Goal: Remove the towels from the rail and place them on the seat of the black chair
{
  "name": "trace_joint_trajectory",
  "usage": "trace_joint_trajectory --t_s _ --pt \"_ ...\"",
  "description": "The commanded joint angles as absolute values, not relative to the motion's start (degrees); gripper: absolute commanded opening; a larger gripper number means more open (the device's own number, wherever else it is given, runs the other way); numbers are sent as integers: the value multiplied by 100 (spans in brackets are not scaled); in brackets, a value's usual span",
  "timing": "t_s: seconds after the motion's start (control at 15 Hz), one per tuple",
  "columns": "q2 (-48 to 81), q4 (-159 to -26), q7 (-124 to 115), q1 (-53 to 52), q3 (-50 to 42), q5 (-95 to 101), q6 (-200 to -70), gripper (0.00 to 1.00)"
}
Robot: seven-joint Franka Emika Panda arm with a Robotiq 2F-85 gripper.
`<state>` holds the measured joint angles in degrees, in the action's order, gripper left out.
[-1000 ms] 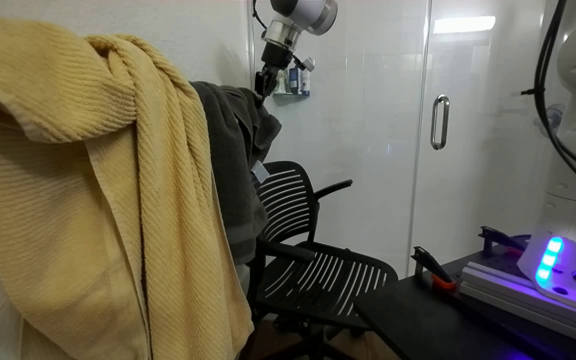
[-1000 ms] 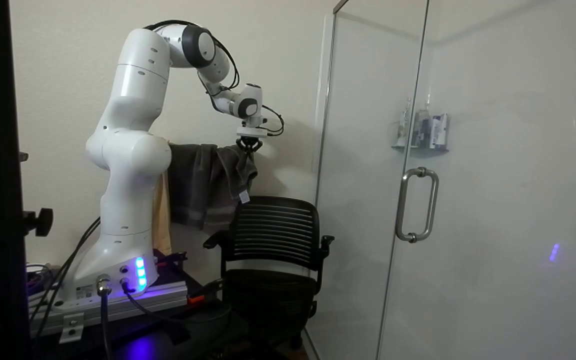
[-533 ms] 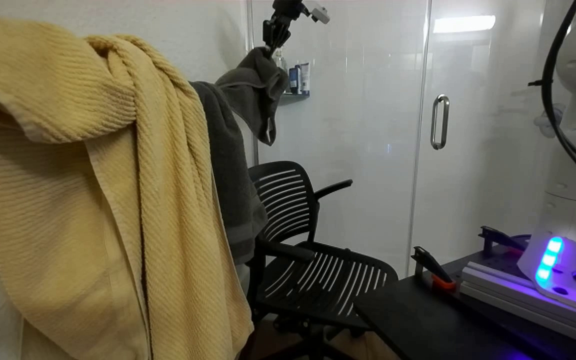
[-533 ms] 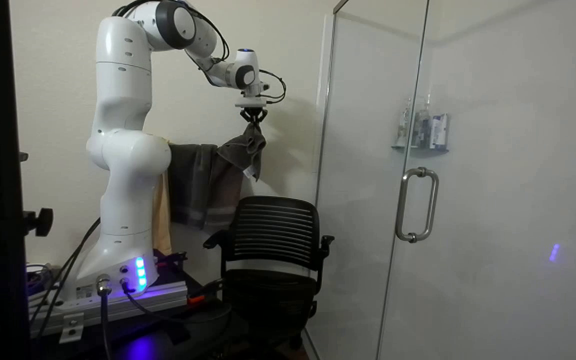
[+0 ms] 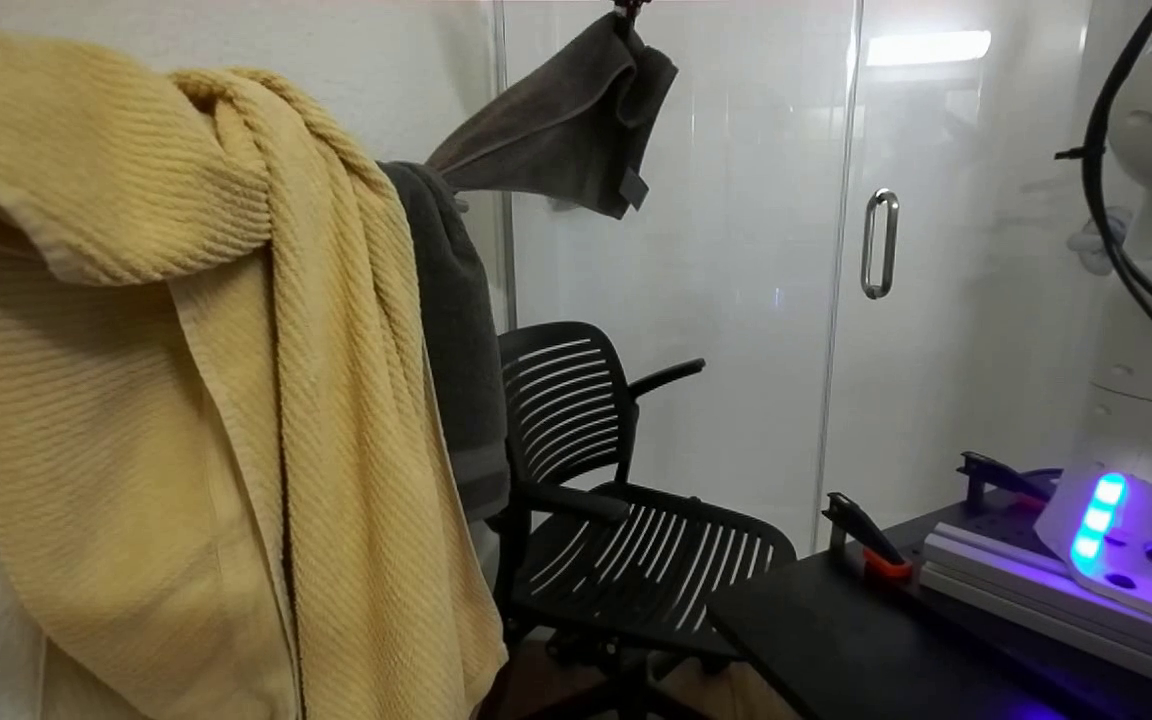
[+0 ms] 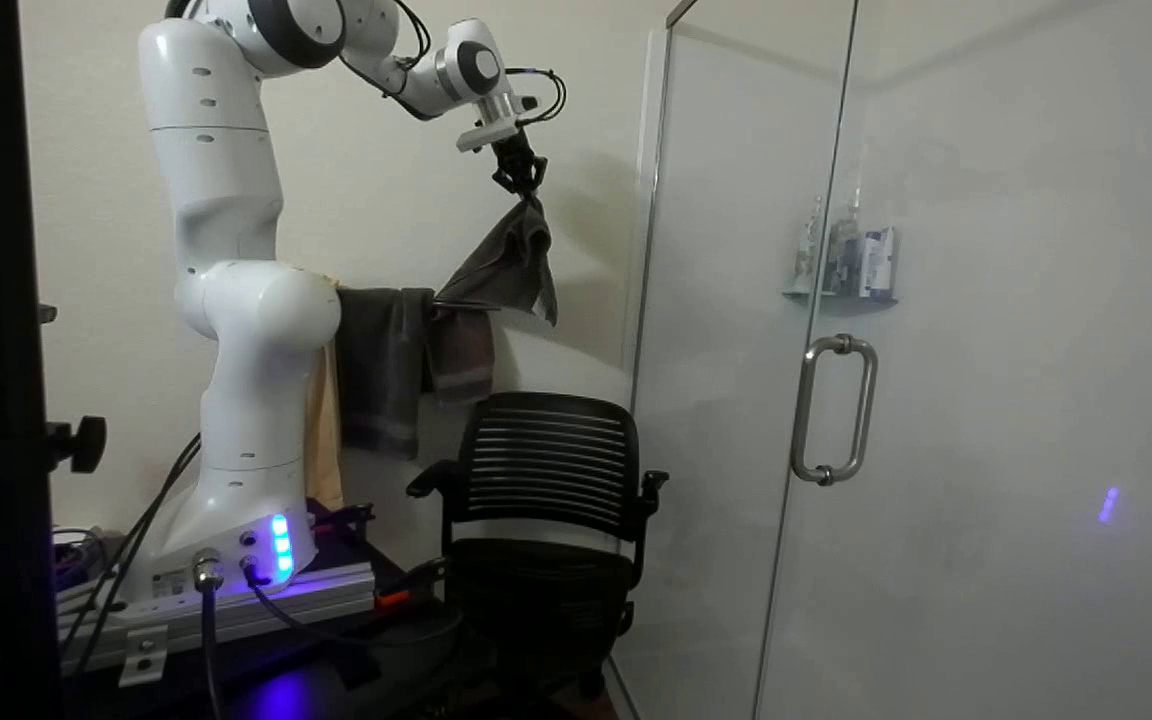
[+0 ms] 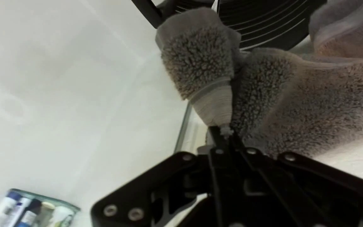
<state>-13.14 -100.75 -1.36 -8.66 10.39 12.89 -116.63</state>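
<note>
My gripper [image 6: 528,192] is shut on a corner of a dark grey towel [image 6: 504,262], lifted above the rail [image 6: 471,305]. The towel's other end hangs behind and below the rail. In an exterior view, the held towel [image 5: 566,125] stretches from the rail area up to the fingertips. The wrist view shows the towel [image 7: 200,53] pinched between the fingers [image 7: 225,132]. Another dark grey towel [image 6: 381,360] hangs on the rail beside it. A yellow towel [image 5: 366,400] hangs nearest that camera. The black chair [image 5: 646,560] stands below, its slatted seat bare.
A black table [image 5: 836,630] with clamps [image 5: 866,540] bears the robot base beside the chair. A glass shower door [image 6: 716,400] with a metal handle [image 6: 861,410] stands beyond the chair. A corner shelf with bottles [image 7: 30,208] shows in the wrist view.
My gripper has stayed shut on the grey towel's corner, risen, and pulled it outward and tilted. The towel's hanging end has slid up, and the rail's end now shows.
</note>
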Motion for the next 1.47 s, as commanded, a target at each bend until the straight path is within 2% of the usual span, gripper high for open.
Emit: trace_joint_trajectory --t_s 0.0,0.53,1.0,1.4 --pt "-1679 -9770 -982 -613 1142 1787 -10766 1" --pt "-2302 -9463 -2408 -181 1133 2178 -10045 1" --pt "-2967 -9458 -2703 103 983 2021 -9778 1" --pt "-3304 -10184 -2650 349 188 1508 -10355 1"
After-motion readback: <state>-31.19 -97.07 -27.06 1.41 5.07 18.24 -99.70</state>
